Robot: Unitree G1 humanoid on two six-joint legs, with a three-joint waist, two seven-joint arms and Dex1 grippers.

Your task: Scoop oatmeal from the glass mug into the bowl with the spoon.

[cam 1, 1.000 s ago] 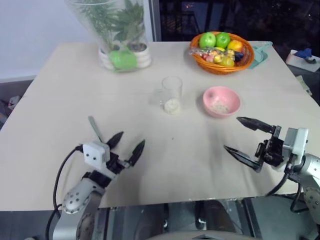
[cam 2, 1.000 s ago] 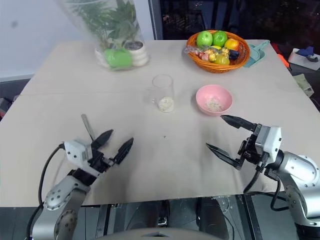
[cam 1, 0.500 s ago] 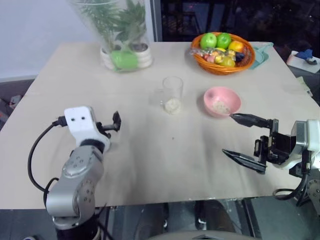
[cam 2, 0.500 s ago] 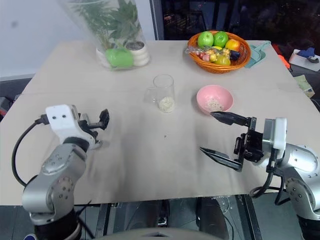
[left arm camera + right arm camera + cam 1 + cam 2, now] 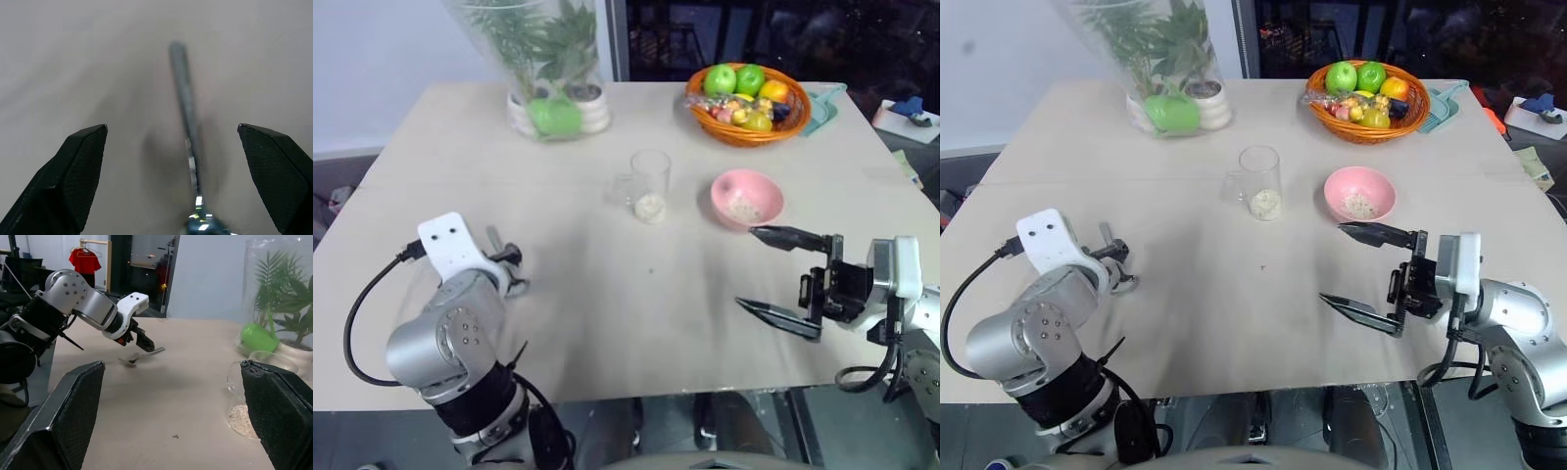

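Left pincer (image 5: 171, 147) gapes wide over the spoon (image 5: 188, 132) near the table (image 5: 607, 313)'s left edge, gripping nothing; right pincer (image 5: 773, 274) is spread empty near the front right corner. Mid-table stand the glass mug (image 5: 650, 184), oatmeal (image 5: 650, 207) inside, and the pink bowl (image 5: 747, 198) toward the right edge

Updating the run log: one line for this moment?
left end effector: open over spoon | right end effector: open, empty | oatmeal: in glass mug
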